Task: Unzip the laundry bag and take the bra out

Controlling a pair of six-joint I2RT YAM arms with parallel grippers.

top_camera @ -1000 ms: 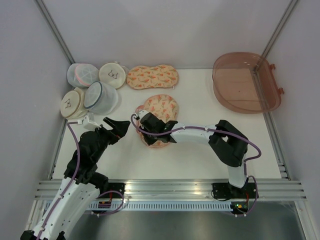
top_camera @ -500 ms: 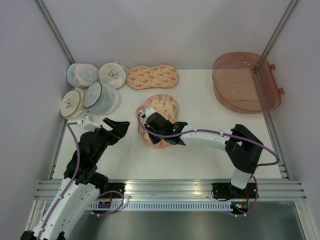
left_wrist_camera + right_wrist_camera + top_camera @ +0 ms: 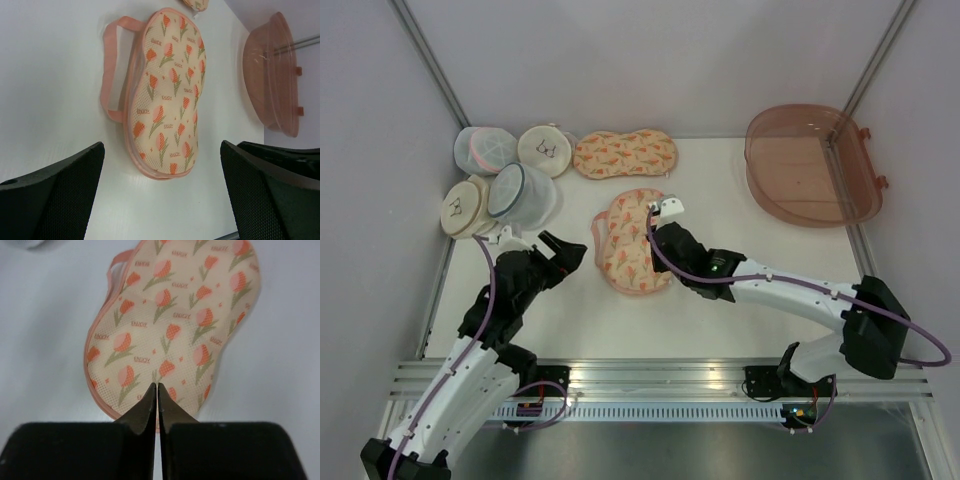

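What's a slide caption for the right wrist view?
Shut right gripper at the near end of the peach laundry bag.

Left jaws wide, right jaws closed

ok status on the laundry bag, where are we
Left gripper open, beside the laundry bag. Right gripper shut over it, nothing visibly pinched. Bag flat, looks zipped; bra not seen. Mesh pouches well apart.

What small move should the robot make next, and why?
Probably open the right end effector and reach for the pink zipper edging of the laundry bag: it is shut, seemingly empty, over the bag's near rim, and the bag looks zipped.
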